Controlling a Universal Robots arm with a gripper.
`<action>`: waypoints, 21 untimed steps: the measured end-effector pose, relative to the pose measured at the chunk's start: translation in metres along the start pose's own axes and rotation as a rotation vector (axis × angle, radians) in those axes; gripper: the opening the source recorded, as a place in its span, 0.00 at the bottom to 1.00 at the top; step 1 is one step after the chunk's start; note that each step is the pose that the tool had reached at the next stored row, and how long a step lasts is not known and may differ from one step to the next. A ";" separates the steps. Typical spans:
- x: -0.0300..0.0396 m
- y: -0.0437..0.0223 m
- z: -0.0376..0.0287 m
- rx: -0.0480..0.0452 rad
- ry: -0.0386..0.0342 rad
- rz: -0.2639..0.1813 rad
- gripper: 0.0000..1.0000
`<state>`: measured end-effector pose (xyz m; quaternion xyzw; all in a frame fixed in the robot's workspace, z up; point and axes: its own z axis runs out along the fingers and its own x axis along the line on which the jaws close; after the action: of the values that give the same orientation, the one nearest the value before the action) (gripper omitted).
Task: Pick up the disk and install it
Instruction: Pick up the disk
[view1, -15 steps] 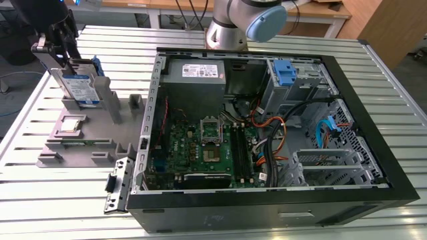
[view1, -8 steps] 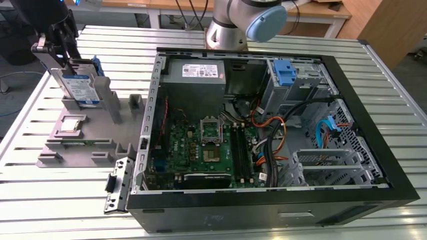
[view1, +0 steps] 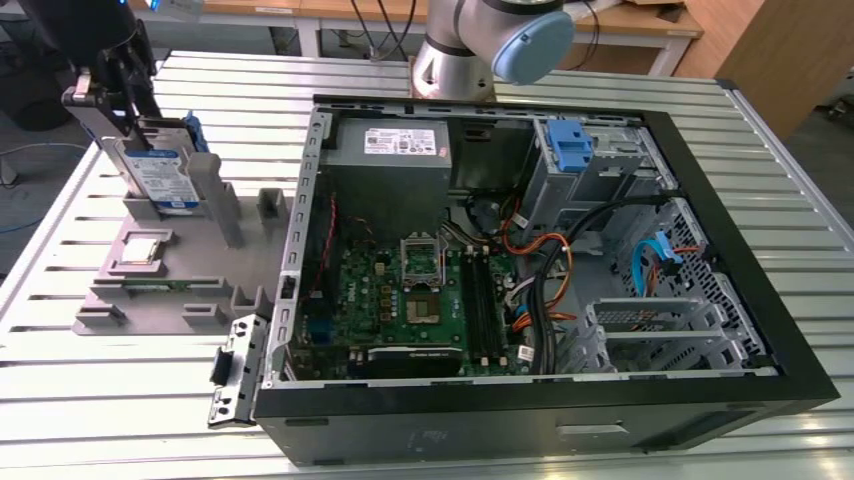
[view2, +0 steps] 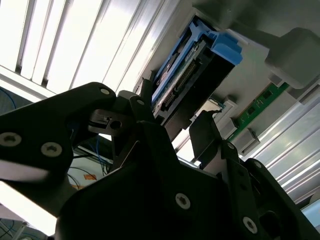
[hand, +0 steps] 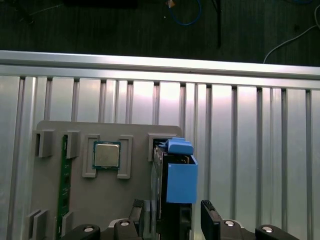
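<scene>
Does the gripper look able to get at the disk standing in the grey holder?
Likely yes. The disk stands upright in the grey holder with its upper edge exposed, and the open gripper sits with one finger on each side of it, nothing between.

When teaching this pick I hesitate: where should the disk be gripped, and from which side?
Probably the upper edge, from above, clamping its two flat faces: the disk stands on edge in the grey fixture, lower part slotted in.
</scene>
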<state>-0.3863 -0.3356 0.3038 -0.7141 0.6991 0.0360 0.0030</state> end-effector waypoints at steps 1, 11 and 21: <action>0.0000 0.0000 0.0000 0.0000 0.0000 0.000 0.56; 0.0002 -0.0001 0.0006 -0.0001 0.0000 0.000 0.56; 0.0002 -0.0001 0.0007 -0.0001 0.0000 0.000 0.48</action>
<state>-0.3862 -0.3358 0.3031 -0.7142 0.6990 0.0360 0.0030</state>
